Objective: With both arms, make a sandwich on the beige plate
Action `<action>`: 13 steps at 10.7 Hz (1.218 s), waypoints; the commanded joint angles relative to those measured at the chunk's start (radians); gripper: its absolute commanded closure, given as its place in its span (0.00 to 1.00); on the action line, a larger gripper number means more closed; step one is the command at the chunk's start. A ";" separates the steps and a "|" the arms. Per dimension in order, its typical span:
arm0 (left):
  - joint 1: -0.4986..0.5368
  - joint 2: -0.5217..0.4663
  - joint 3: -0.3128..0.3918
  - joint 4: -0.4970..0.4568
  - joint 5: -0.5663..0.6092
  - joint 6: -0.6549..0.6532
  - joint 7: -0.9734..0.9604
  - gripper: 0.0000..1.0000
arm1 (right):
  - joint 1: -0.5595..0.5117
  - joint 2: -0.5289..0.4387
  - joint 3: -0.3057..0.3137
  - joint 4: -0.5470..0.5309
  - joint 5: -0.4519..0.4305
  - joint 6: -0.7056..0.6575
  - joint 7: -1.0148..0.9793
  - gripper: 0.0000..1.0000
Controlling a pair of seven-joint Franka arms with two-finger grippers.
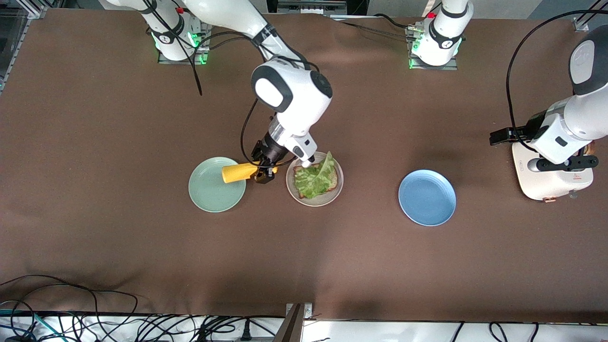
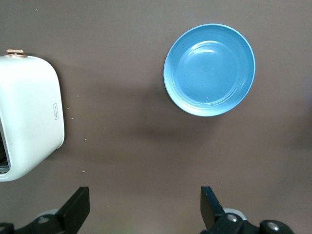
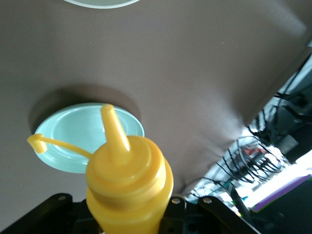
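A brown surface [image 1: 118, 228] is seen. On it are set a green plate [image 1: 209, 194], a beige plate [image 1: 323, 200], a blue plate [image 1: 427, 197] and a white toaster [image 1: 536, 183].

Brown cloth-covered table [image 1: 118, 228], creased toward the front camera. Black cables [image 1: 95, 318] tangled along its near edge on a white floor. Soft overhead light, faint shadows.
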 commanded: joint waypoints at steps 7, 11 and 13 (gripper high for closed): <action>0.009 -0.006 -0.004 -0.012 -0.002 0.010 0.024 0.00 | 0.123 0.102 -0.019 0.041 -0.207 -0.127 0.057 1.00; 0.009 -0.007 -0.002 -0.013 -0.001 0.008 0.022 0.00 | 0.073 0.079 -0.045 0.067 -0.001 -0.127 0.056 1.00; 0.009 -0.006 -0.001 -0.012 -0.001 0.008 0.022 0.00 | 0.010 0.077 -0.044 0.139 0.166 -0.127 0.056 1.00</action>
